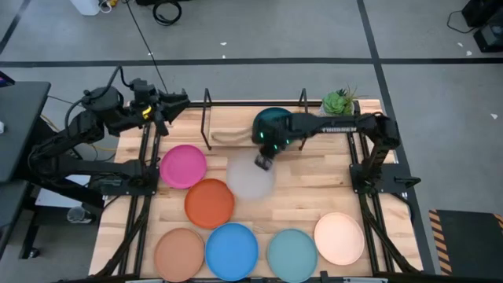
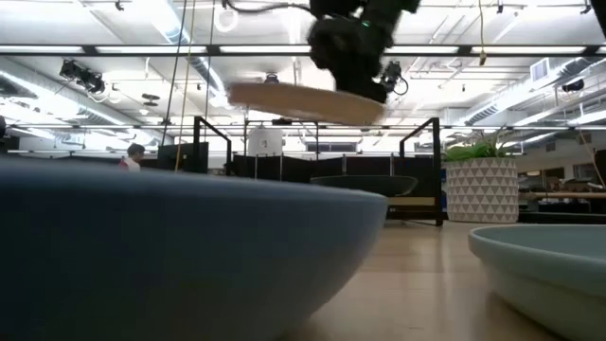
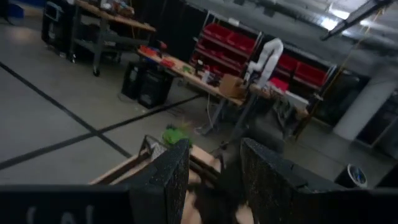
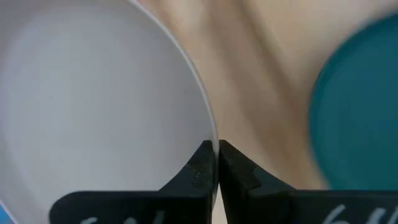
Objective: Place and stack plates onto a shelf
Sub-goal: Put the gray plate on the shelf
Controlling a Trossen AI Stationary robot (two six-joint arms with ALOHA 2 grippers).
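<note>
My right gripper [image 1: 264,159] is shut on the pale grey plate [image 1: 250,179], which is in the air in front of the shelf [image 1: 208,118]. The dark teal plate [image 1: 271,122] lies on the black rod shelf, behind the gripper. On the table lie the magenta [image 1: 183,166], orange [image 1: 210,203], tan [image 1: 179,253], blue [image 1: 232,250], light teal [image 1: 291,253] and cream [image 1: 339,238] plates. My left gripper [image 3: 214,168] is open, raised at the table's far left corner, touching nothing. My right gripper pinches the pale grey plate's rim [image 4: 213,138] between its two fingers, one on the inner side and one outside. It comes slanting down at the plate's far edge. The plate [image 2: 303,102] is lifted clear of the table, nearly level, slightly tilted.
A potted green plant [image 1: 339,101] stands at the far right corner, beside the shelf's right upright [image 2: 436,170]. Four of the six plates on the table line its near edge. Bare wood [image 1: 314,189] shows between the shelf and the cream plate.
</note>
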